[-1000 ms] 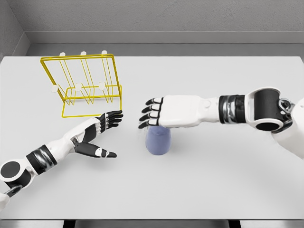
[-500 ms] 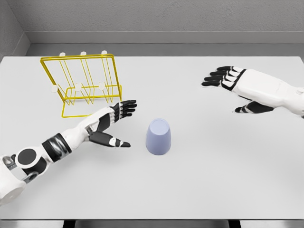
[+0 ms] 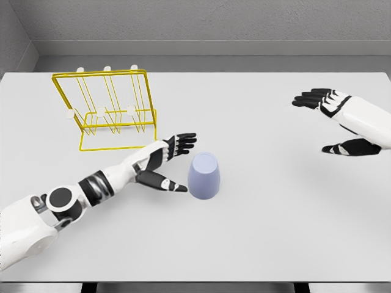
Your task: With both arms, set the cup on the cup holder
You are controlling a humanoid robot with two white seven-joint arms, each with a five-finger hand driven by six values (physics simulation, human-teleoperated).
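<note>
The cup point(image 3: 203, 176) sat upside down on the white table point(image 3: 256, 232), in front of and to the right of the yellow wire cup holder point(image 3: 107, 110). The left hand point(image 3: 164, 160) lay just beside it, fingers spread, thumb nearly touching. The right hand point(image 3: 339, 119) hovered open, well apart at the far right.

Right hand point(image 3: 339, 116) with its forearm cut off by the right edge, left arm's shoulder cut by the lower left corner, bench point(image 3: 275, 232) ends clipped at both sides.
</note>
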